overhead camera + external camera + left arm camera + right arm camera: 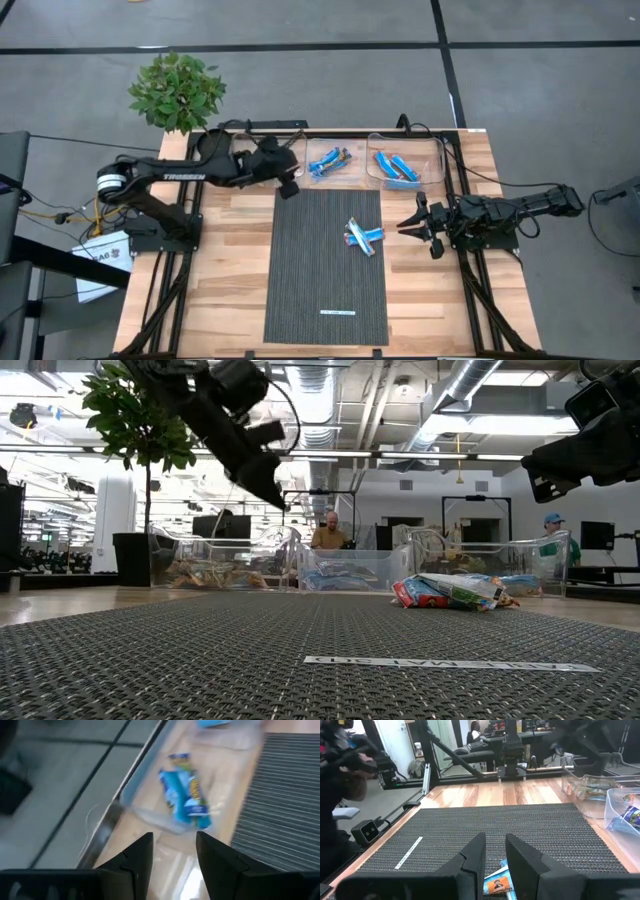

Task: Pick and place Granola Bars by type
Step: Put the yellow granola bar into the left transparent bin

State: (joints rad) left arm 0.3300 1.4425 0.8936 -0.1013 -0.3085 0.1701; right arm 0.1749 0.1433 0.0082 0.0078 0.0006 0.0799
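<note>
Wooden table (pixel 230 290), dark mat (pixel 325 290), Granola Bars (pixel 362 236), left end effector apparently spread, right nearly closed, both empty

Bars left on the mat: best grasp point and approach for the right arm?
Take the top bar of the small heap across its narrow middle, from straight above. The bars overlap flat on the mat, so ends are partly buried. The right gripper, nearly closed, sits beside them.

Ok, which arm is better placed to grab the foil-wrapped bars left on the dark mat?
Right. The right gripper, fingers nearly closed, sits beside the blue-and-orange foil bars on the dark woven mat. The left gripper is over by the clear bins.
</note>
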